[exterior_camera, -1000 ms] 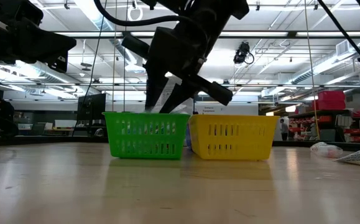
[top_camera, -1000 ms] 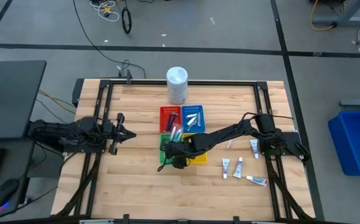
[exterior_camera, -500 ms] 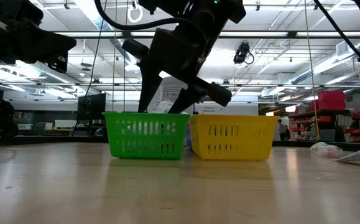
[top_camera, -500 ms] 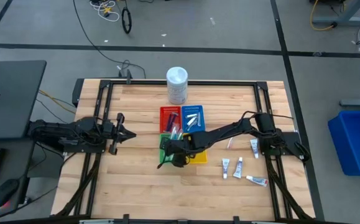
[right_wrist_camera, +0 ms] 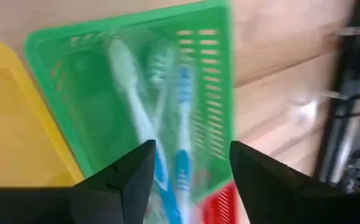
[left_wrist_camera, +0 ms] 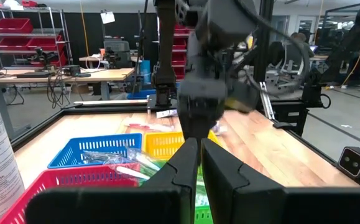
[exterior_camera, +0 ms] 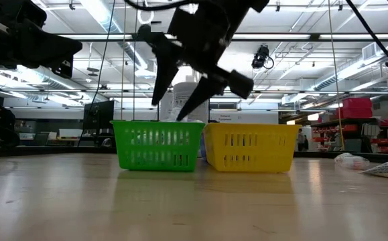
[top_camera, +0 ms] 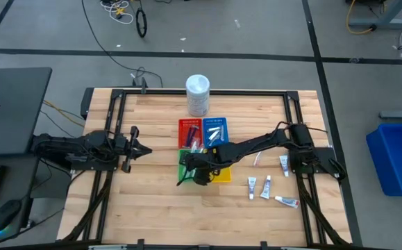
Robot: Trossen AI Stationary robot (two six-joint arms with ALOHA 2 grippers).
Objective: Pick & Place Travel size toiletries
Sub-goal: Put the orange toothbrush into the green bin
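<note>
My right gripper (top_camera: pixel 195 173) hangs open and empty over the green tray (right_wrist_camera: pixel 130 25), its two fingers spread wide (exterior_camera: pixel 200 100) at about the height of the tray's rim (exterior_camera: pixel 157 144). Pale-blue and white toothbrushes (right_wrist_camera: pixel 136 106) lie on the floor of the green tray. The blue tray (top_camera: pixel 216 132) holds silvery sachets, and the red tray (top_camera: pixel 189 128) a dark stick. Several small white tubes (top_camera: pixel 266 184) lie on the table by the right arm's base. My left gripper (top_camera: pixel 145 147) waits shut over the table's left part.
The yellow tray (top_camera: pixel 223 175) stands against the green one, with the red and blue trays just behind them. A tall white tub (top_camera: pixel 198 95) stands at the far edge. A black frame (top_camera: pixel 117 104) borders the table. Bare wood lies along the near edge.
My right gripper has moved up from just inside the green tray to about the height of its rim, and its fingers stand wider apart than a second ago. The trays have stayed where they were.
</note>
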